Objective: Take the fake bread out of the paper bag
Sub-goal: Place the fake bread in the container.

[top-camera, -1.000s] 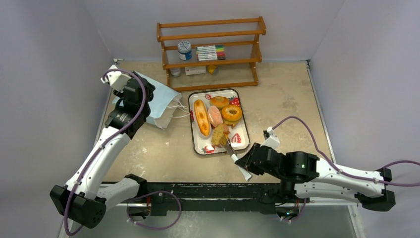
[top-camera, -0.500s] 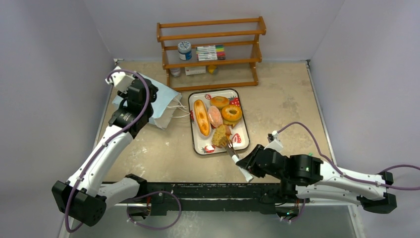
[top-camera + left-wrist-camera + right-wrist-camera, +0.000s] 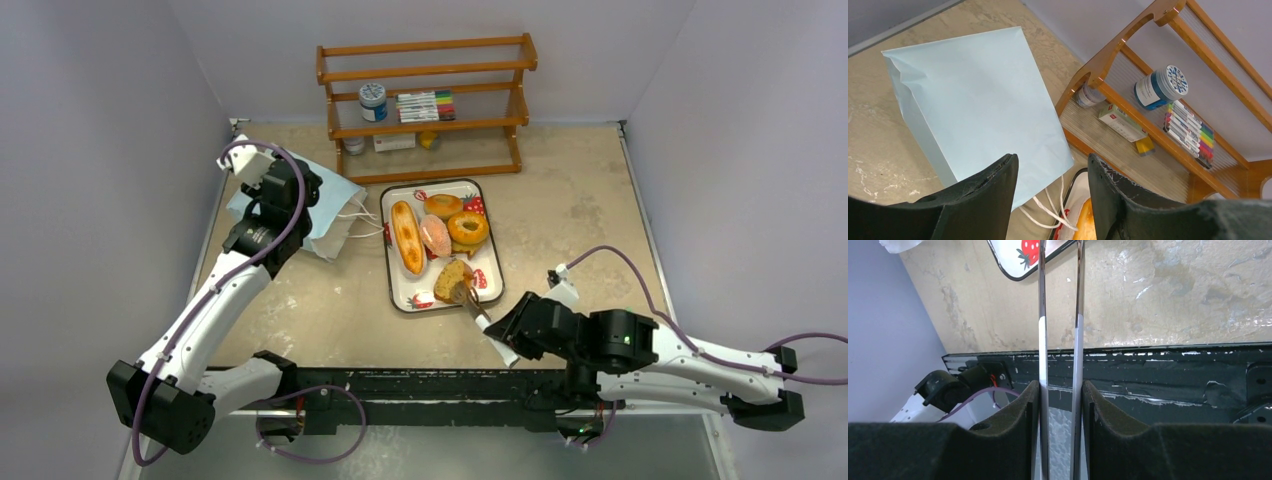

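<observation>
Bread: we count at least six pieces on the tray [image 3: 400, 285] at mid-worktop: loaf [image 3: 406, 237], two rings [image 3: 467, 228], a piece partly under one of them, pink oval [image 3: 434, 235], and the bun [image 3: 450, 280] at its near end.
Bag [image 3: 983, 100]: lies flat by the far-left corner.
Left gripper [image 3: 1052, 172]: hovers over the bag, half open, empty.
Right gripper [image 3: 1060, 387]: pads clamp the tongs [image 3: 1042, 315], whose tips are at the bun.
Risk: if the tongs withdraw while pinching, we judge the bun could be dragged over the tray's near rim.
Views: only the top view shows the tips at the bun. The right wrist view crops them, so we cannot tell whether the bun is pinched. No view shows inside the bag.
</observation>
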Tool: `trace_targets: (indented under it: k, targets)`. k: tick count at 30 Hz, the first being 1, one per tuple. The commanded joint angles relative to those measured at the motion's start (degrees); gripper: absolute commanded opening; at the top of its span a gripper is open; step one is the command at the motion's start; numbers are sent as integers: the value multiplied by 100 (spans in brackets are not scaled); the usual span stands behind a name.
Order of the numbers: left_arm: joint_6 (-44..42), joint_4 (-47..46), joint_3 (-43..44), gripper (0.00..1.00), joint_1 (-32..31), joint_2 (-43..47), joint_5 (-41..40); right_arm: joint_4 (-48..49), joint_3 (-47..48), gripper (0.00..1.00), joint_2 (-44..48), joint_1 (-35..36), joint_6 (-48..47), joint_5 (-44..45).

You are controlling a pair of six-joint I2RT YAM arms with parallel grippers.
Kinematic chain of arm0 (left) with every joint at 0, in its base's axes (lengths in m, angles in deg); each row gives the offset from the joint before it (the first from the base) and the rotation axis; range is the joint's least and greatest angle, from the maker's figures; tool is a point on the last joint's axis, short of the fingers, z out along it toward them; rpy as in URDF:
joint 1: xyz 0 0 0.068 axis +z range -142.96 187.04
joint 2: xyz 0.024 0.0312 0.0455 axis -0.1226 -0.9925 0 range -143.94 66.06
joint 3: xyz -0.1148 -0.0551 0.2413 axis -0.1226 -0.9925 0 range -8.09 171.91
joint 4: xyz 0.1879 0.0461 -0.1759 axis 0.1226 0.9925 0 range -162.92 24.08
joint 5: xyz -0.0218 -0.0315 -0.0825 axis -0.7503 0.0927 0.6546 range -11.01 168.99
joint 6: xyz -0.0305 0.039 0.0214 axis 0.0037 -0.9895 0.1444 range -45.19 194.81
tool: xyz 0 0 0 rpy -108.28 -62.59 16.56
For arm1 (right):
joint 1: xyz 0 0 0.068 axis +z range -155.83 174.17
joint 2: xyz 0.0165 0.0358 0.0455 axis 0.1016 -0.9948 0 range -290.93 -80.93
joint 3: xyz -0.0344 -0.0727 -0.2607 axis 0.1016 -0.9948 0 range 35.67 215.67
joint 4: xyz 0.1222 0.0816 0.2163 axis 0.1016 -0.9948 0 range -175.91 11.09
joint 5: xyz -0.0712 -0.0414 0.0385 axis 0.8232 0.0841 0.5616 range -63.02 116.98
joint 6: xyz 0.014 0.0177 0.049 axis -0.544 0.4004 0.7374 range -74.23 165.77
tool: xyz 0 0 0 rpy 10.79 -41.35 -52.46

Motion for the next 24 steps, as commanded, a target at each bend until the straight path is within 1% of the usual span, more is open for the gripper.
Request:
trace_targets:
  k: [1,5,17,24]
  targets:
    - [111,-210,14,53,-39,27,-24,-411,550,34,-38,8,151,306]
    - [126,-209,32,53,-37,36,-32,-577,719,34,-152,8,111,330]
    - [196,-201,49,53,-38,12,45,-742,807,36,-103,8,162,243]
    - [177,-138,68,53,-42,54,22,-1085,1202,36,-176,12,147,316]
